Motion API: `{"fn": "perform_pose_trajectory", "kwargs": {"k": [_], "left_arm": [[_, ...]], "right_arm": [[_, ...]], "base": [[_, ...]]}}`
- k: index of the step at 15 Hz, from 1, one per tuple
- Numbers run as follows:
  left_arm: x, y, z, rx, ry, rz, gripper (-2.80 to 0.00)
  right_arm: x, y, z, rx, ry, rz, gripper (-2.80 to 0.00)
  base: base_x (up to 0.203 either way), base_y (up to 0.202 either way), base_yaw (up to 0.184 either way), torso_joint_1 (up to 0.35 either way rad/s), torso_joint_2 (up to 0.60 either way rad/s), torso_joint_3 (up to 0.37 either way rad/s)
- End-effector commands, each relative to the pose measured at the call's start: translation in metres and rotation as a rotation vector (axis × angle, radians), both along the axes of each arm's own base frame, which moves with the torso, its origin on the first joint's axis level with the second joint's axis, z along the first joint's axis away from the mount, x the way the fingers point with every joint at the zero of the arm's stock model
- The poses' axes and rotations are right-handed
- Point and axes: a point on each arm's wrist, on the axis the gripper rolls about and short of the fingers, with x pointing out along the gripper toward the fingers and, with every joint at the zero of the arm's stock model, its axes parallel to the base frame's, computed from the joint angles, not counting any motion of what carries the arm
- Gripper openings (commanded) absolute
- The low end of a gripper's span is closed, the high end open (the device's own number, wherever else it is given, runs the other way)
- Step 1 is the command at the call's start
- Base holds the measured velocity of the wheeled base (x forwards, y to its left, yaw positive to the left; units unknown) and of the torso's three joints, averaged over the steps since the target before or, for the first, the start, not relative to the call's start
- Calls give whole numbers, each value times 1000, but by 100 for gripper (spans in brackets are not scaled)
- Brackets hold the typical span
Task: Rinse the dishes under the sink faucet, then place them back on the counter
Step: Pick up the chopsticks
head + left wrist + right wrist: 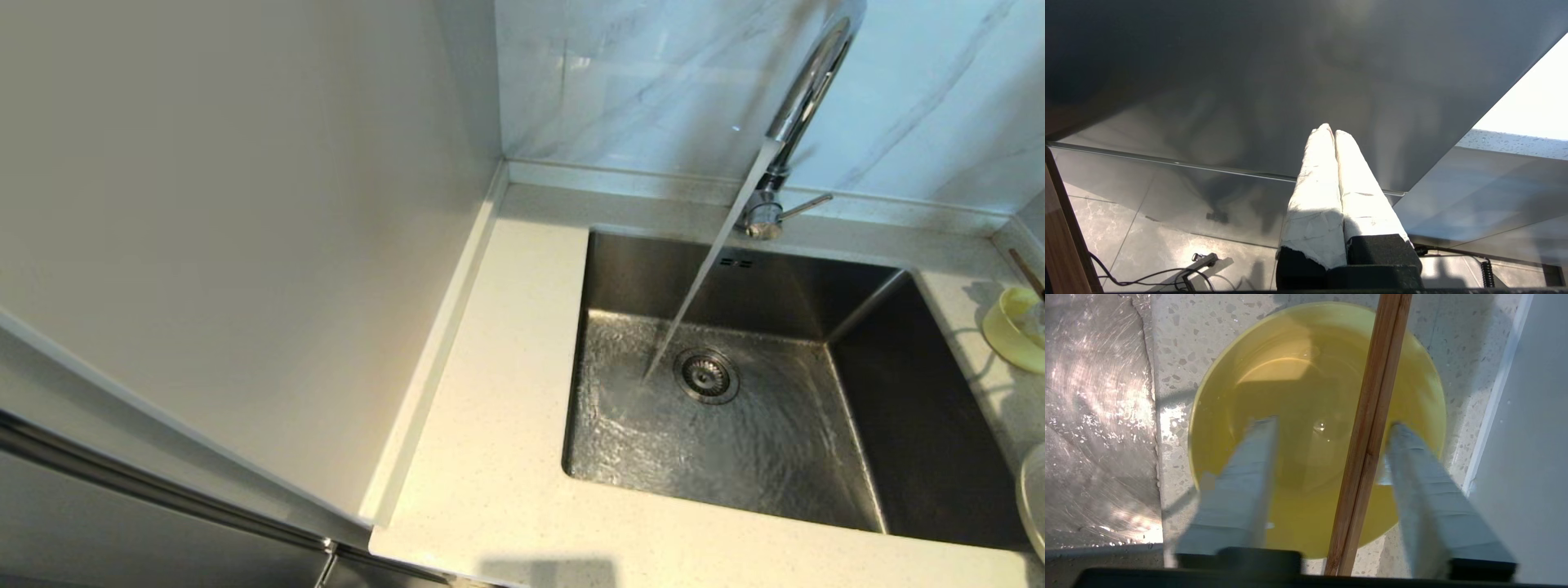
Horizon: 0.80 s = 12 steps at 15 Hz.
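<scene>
Right end effector [1331,426], fingers spread, straddles chopsticks [1372,428] lying across the yellow bowl [1306,396] beneath it on the table [1180,347]; we judge closing could flick them off.

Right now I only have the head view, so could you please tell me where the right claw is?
Observer: The right claw hangs over the yellow bowl, which sits on the counter beside the sink.
Operator: Thank you. Is it open?
Observer: Yes, it is open, with one finger on either side of the chopsticks that lie across the bowl. As far as I can see, neither finger touches them.
Operator: And the left claw?
Observer: The left claw is shut, beside a grey panel.
</scene>
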Motion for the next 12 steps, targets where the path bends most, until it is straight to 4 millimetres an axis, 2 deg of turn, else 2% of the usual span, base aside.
{"fn": "perform_pose_trajectory", "kwargs": {"k": [1,8,10,12], "left_arm": [[0,0,0,0,0,1,-280],[0,0,0,0,0,1,-280],[0,0,0,0,0,0,-280],[0,0,0,0,0,1,-280]], "right_arm": [[1,-1,-3,5,7,3,-280],[5,-4,-10,10,11,7,-280],[4,-4,-5,-7,-10,8,-280],[-2,1,14,-64,-57,37,-280]], "base": [[0,0,0,0,0,0],[0,0,0,0,0,0],[0,0,0,0,0,0],[0,0,0,0,0,0]]}}
